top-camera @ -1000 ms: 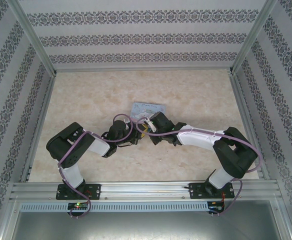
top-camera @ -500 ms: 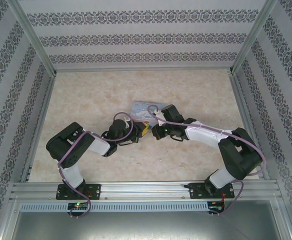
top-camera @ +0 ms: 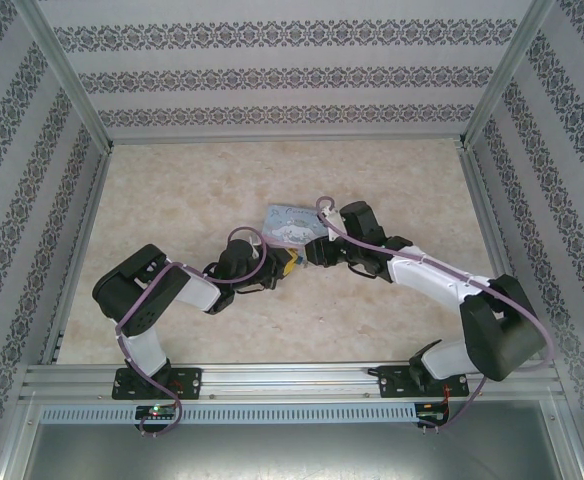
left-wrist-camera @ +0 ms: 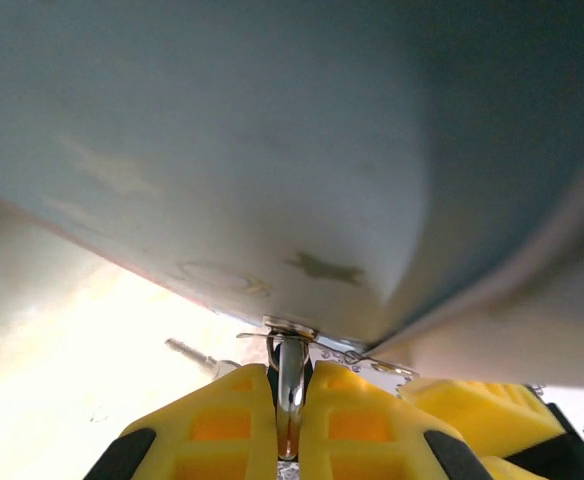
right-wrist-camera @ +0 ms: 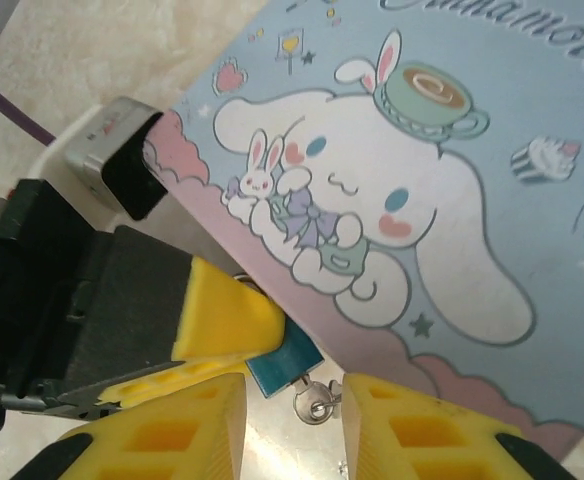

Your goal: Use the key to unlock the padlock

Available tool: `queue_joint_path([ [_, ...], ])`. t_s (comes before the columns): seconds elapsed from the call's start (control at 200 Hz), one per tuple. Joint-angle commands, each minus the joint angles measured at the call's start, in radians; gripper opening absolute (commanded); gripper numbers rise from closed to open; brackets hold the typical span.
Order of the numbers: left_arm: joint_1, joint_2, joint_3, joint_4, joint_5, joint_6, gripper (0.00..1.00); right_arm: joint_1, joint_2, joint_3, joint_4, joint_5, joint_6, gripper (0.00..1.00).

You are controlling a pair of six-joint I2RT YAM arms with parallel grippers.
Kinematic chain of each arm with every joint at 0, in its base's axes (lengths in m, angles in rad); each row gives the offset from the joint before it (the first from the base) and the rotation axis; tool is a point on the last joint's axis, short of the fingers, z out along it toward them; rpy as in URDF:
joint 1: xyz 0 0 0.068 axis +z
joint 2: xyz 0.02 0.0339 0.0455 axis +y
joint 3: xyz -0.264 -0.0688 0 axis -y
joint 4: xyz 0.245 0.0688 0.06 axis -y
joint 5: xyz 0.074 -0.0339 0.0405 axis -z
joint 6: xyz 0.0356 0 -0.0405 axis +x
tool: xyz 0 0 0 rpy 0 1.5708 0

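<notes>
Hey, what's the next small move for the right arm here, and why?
Probably bring the right fingers back down to the key: it appears seated in the padlock, beyond their tips, while the left fingers pinch the padlock.

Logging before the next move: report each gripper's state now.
Left gripper: shut on the padlock.
Right gripper: open, clear of the key.

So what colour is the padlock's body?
Teal blue. The padlock shows best in the right wrist view.
</notes>
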Motion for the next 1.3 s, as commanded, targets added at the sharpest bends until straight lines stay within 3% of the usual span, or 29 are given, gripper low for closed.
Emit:
queue_joint_path([
  [0.0,-0.001,-0.035,0.008,-0.017,0.018,0.005,0.00,0.024,-0.004,0.008,-0.022,0.060,-0.061,0.33],
  [0.385,0.004,-0.049,0.023,-0.050,0.023,0.016,0.00,0.147,0.076,0.064,-0.105,0.185,-0.186,0.32],
  [0.864,0.006,-0.052,0.025,-0.053,0.030,0.017,0.00,0.174,0.154,0.096,-0.127,0.226,-0.223,0.30],
  [1.294,0.011,-0.048,0.023,-0.051,0.034,0.018,0.00,0.214,0.128,0.060,-0.123,0.281,-0.210,0.28],
])
